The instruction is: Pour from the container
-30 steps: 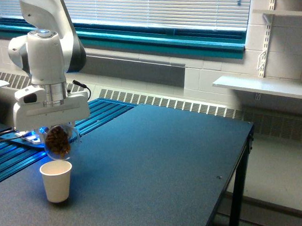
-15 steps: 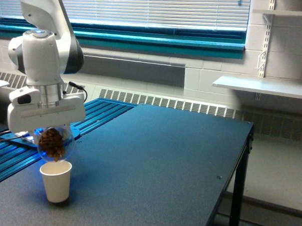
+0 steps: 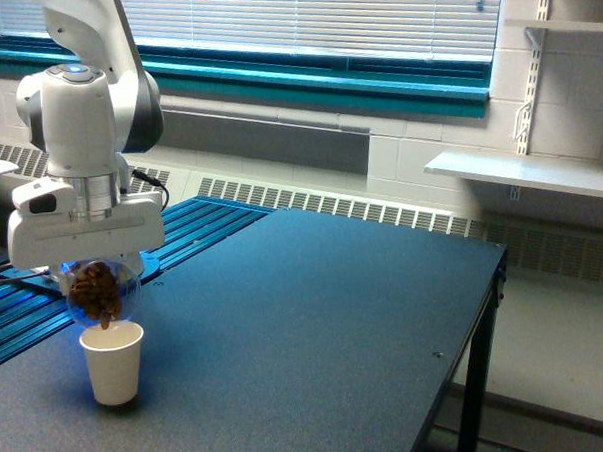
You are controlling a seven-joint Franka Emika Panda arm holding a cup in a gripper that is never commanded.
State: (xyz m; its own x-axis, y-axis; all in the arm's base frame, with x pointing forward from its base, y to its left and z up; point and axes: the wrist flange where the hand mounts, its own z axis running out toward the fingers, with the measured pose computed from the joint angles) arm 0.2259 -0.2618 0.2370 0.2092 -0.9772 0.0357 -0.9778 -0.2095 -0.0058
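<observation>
Dark table (image 3: 315,315) fills most of the exterior view; its far edge runs along a radiator grille (image 3: 320,200) under the window blinds (image 3: 303,21), w/ a white wall shelf (image 3: 524,171) past the right edge.

White Franka arm (image 3: 81,105) hangs over the near-left corner of the table. Gripper (image 3: 91,263) mostly hidden behind its wide white body, so finger position can't be read directly; it carries the clear rounded container (image 3: 97,293), so judged clamped on it.

Container is tipped, mouth down, just above the white paper cup (image 3: 113,362), which stands upright near the table's left edge. Brown bits (image 3: 96,287) fill the container; lowest ones sit at the mouth right over the cup rim.

Risks, as judged: container mouth looks wider than the cup, so a fast tilt could dump bits over the rim onto the table. Mouth sits toward the cup's left side, so spill prob goes that way. Light cup could also tip if the container bumps it.
</observation>
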